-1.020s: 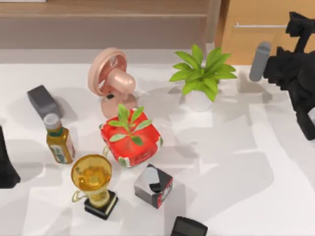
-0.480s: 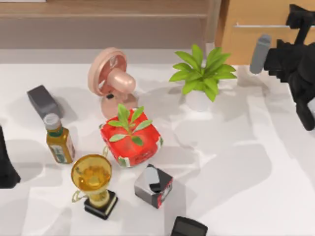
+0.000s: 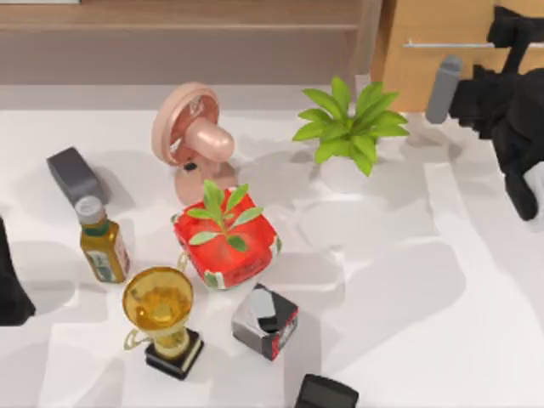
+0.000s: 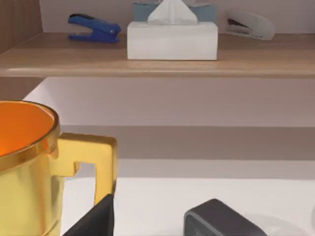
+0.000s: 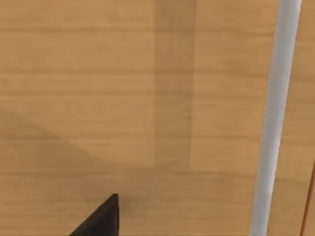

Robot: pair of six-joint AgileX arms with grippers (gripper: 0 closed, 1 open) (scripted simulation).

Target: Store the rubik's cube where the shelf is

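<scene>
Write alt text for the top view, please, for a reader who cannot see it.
The right gripper hangs before the drawer cabinet at the table's far right; the left arm sits parked at the left edge. The white table holds a pink fan, two plants, a trophy and a bottle.

Right arm was matte black, blocky, with a grey cylindrical part. Left arm was a plain black shape.

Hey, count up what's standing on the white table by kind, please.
Potted plants: 2, red pot, white pot
Fan: 1
Bottle: 1
Trophy: 1
Boxes: 2, grey box, black-silver-red box
Dark item cut off at front edge: 1
Total: 8
</scene>
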